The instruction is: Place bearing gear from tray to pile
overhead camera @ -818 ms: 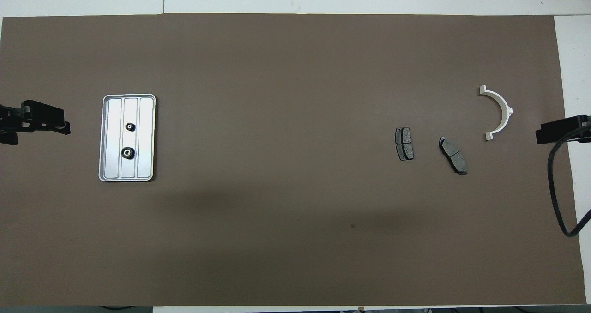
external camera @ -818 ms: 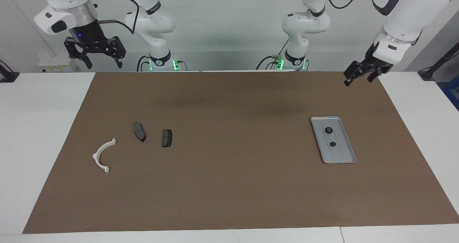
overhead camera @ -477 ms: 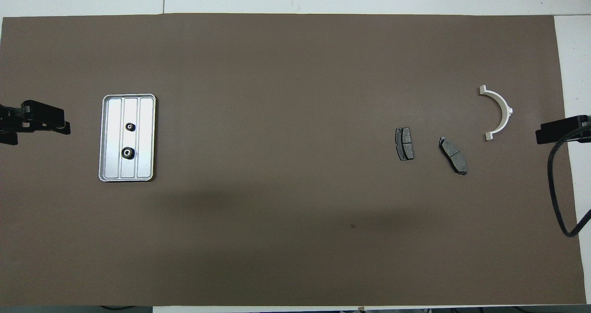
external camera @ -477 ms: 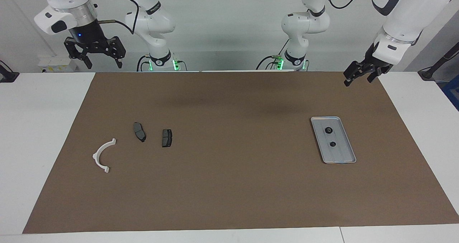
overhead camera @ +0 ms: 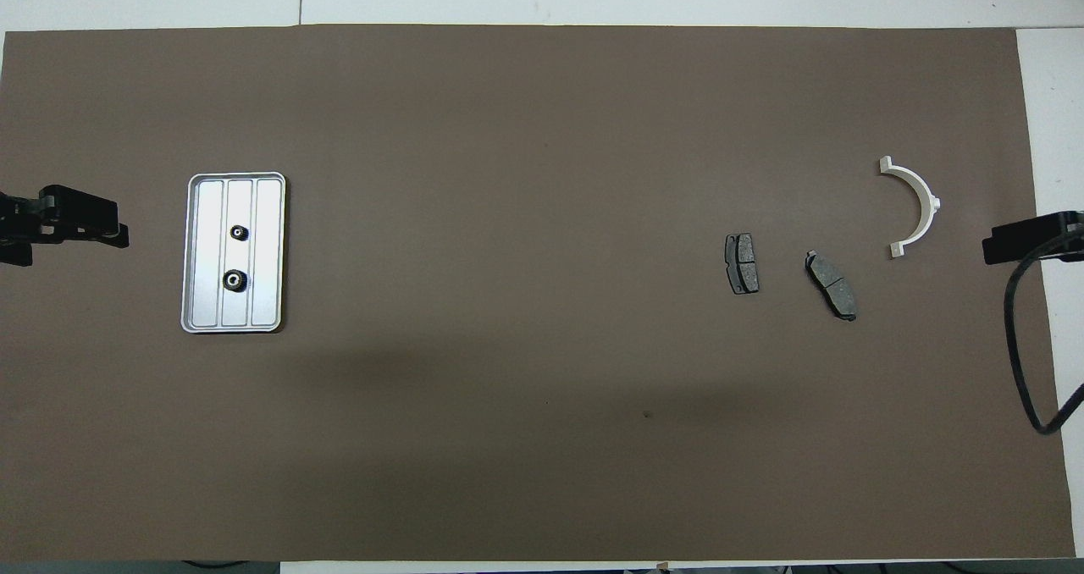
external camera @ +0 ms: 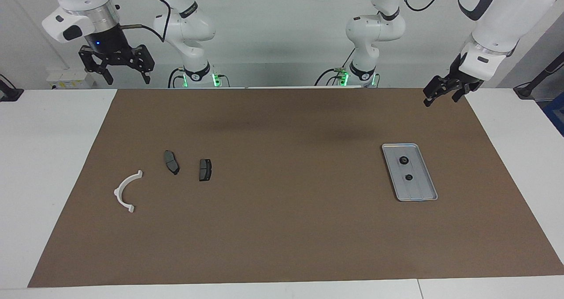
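Nothing moved yet, by my read. Both bearing gears sit in the tray (external camera: 410,172): one (external camera: 403,160) nearer the robots, the other (external camera: 409,177) just farther out along the middle lane. The tray lies on the brown mat (external camera: 291,228) toward the left arm's end of the table.

The pile is toward the right arm's end, well apart from the tray: white bracket (external camera: 127,191), then two brake pads (external camera: 171,162) (external camera: 205,170) beside it. No gear among them. So the whole job remains: pick, carry across, set down.

Left gripper (external camera: 444,92) hangs in the air over the mat's edge at its own end, fingers spread, holding nothing. The tray is well clear of it, closer to the table's middle; I judge it needs to travel inward and descend to reach a gear.

Right gripper (external camera: 116,68) waits raised above the table edge at its own end, fingers spread and empty, near the pile's end.
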Controlling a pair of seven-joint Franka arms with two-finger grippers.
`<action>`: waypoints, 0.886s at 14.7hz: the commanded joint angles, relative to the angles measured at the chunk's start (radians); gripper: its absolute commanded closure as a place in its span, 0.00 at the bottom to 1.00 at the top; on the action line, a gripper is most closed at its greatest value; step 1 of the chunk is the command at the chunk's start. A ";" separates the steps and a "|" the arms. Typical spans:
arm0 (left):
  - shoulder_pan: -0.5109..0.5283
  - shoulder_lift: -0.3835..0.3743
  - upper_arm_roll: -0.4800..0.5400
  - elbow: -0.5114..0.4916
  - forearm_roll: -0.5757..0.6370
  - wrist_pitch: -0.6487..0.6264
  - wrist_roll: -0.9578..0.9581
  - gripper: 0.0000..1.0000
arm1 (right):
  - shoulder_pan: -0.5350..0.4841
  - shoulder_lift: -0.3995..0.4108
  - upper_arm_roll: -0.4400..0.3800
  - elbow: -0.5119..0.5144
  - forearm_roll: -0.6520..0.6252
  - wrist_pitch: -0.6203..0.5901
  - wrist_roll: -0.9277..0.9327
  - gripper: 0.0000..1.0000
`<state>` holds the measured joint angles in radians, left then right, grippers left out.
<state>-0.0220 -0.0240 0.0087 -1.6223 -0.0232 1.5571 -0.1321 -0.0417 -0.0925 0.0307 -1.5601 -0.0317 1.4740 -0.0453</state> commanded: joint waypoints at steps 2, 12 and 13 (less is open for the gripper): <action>-0.009 -0.056 0.013 -0.156 0.013 0.153 -0.005 0.00 | -0.006 -0.009 0.003 -0.015 0.019 0.017 -0.031 0.00; 0.031 0.013 0.014 -0.545 0.014 0.639 0.089 0.24 | 0.026 0.186 0.011 0.156 0.000 0.017 -0.035 0.00; 0.031 0.022 0.014 -0.557 0.014 0.661 0.091 0.31 | 0.028 0.236 0.011 0.211 -0.004 0.017 -0.035 0.00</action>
<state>-0.0059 0.0079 0.0268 -2.1249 -0.0220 2.1514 -0.0595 -0.0233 0.0322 0.0405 -1.4789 -0.0319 1.5015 -0.0482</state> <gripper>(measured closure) 0.203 0.000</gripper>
